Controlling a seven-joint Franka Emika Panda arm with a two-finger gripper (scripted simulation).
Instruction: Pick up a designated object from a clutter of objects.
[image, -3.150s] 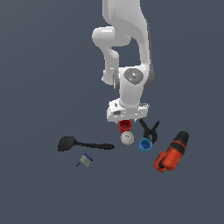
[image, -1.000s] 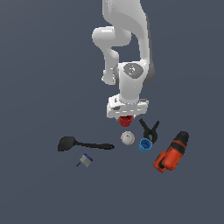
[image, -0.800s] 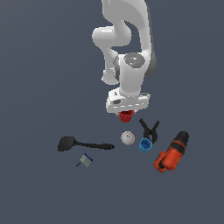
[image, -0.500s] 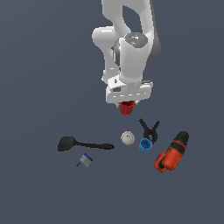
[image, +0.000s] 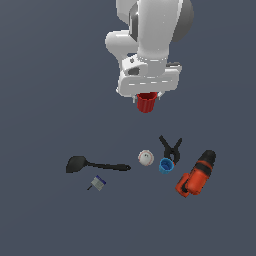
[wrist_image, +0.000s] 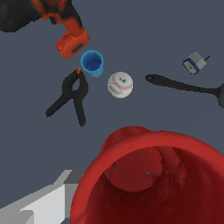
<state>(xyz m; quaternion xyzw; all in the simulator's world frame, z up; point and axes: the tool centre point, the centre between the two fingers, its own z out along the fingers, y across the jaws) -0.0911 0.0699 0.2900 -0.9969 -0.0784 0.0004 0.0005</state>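
1. Red cup (image: 146, 102) hangs clear above the worktop (image: 45, 100), mouth toward the wrist camera.
2. Fingers (image: 146, 98) are closed on the cup.
3. Below lie white ball (image: 145, 158), blue cup (image: 166, 165), black clamp (image: 171, 148), orange-red drill (image: 196, 174), black ladle (image: 95, 164) and grey-blue block (image: 97, 183).

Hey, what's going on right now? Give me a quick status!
Gripper shut on red cup. Cup lifted well above the surface, clear of ball and blue cup. Nothing in the way.
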